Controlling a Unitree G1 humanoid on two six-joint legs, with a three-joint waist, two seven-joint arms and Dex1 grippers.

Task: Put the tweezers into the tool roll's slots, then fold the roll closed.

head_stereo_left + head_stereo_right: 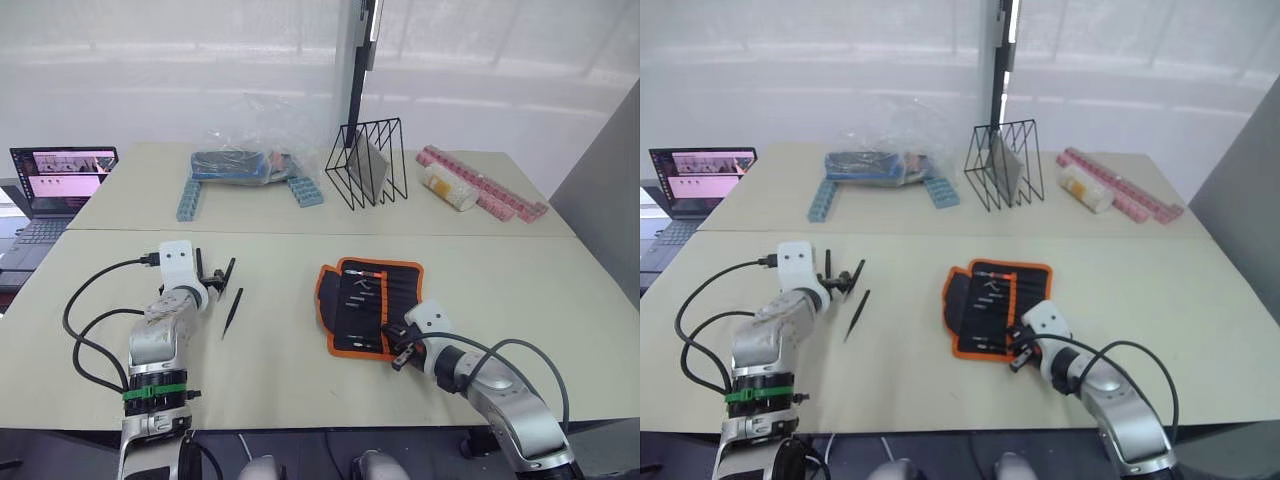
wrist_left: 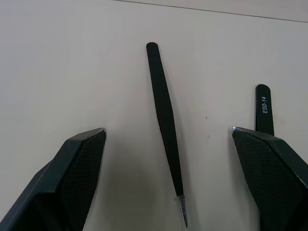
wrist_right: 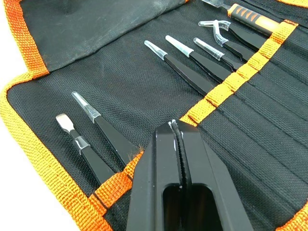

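The right gripper [image 3: 179,126] has its fingers pressed together, the tips resting on the orange slot band of the open tool roll [image 1: 372,305], holding nothing. In the slots [image 3: 250,115] stand several tweezers [image 3: 185,72], their capped points sticking out toward the roll's flap. The left gripper [image 1: 216,276] is spread wide and empty above the table [image 1: 280,370]. One loose tweezer [image 2: 165,120] lies between its fingers, not touched; a second loose piece [image 2: 263,108] lies beside its finger. From the left gripper, the roll sits at about 3 o'clock, well apart.
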